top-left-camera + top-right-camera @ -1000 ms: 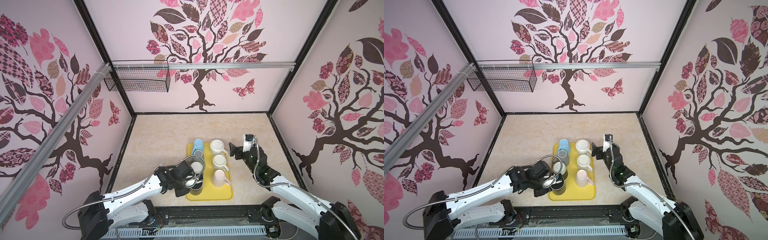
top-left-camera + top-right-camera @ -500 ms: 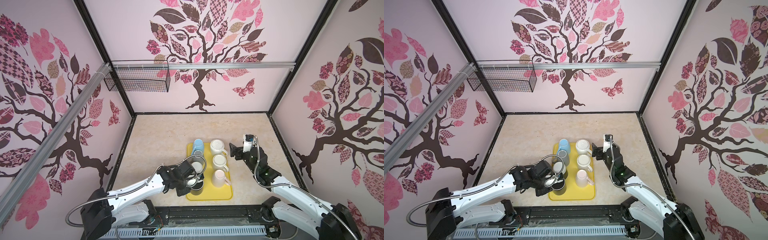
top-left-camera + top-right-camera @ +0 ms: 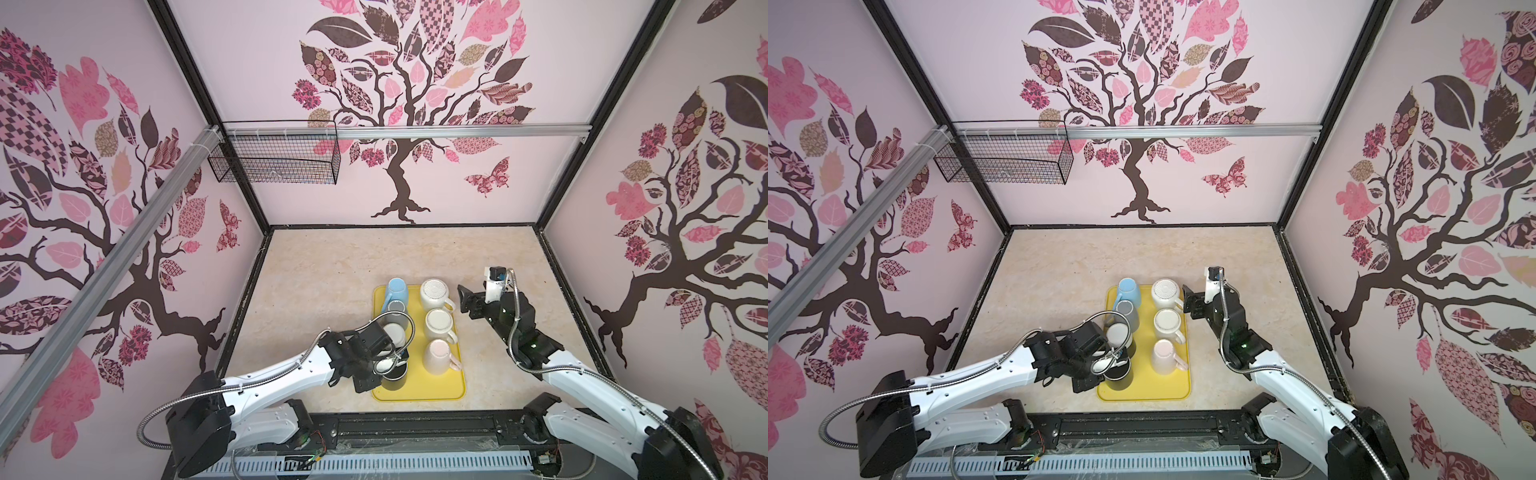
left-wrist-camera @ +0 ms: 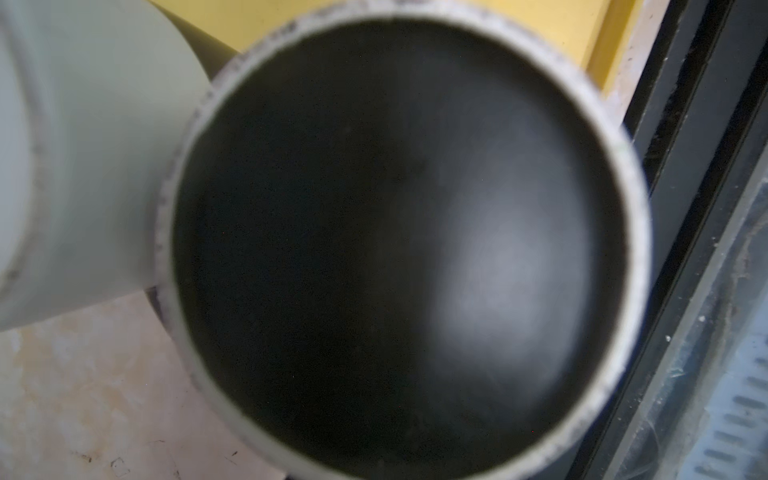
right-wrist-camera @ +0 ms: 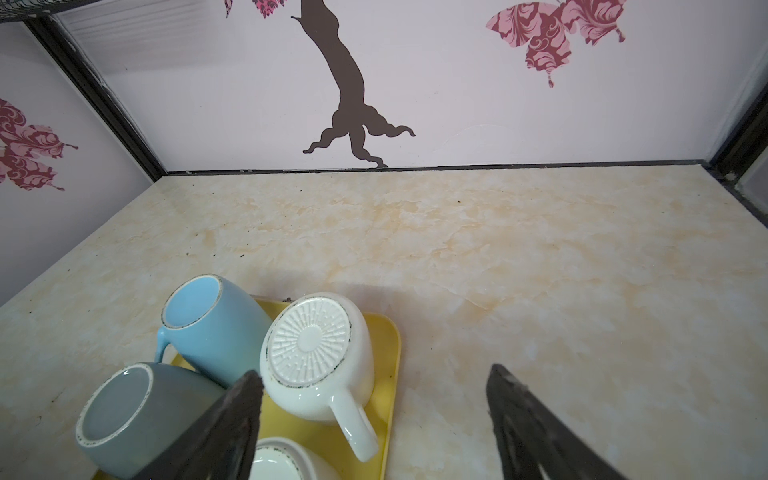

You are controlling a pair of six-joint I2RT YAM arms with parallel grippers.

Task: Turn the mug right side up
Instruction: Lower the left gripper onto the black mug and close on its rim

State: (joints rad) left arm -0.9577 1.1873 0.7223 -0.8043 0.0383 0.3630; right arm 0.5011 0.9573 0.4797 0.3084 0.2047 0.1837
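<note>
At the near left corner of the yellow tray (image 3: 451, 387), the black mug (image 3: 395, 379) is standing upside down. Its dark base, ringed by a pale unglazed rim, is filling the left wrist view. The left gripper (image 3: 380, 371) is reaching in at it from the left. Its fingers are hiding behind the wrist and the mug, so I cannot tell whether they are apart or clamped. A pale mug (image 4: 83, 166) is sitting just behind the black one, seemingly touching it. In the tray's right column a pink mug (image 3: 436, 358) is sitting nearest, with a cream mug (image 3: 438, 325) behind it. Farther back, the right gripper (image 5: 374, 372) is hovering just off the tray's right edge, jaws wide apart and holding nothing. Beside it a white mug (image 5: 309, 340) is showing its ribbed base, and a grey mug (image 5: 116, 407) and a blue mug (image 5: 195, 303) are also sitting base-up. A wire basket (image 3: 274, 160) is hanging on the far wall.
</note>
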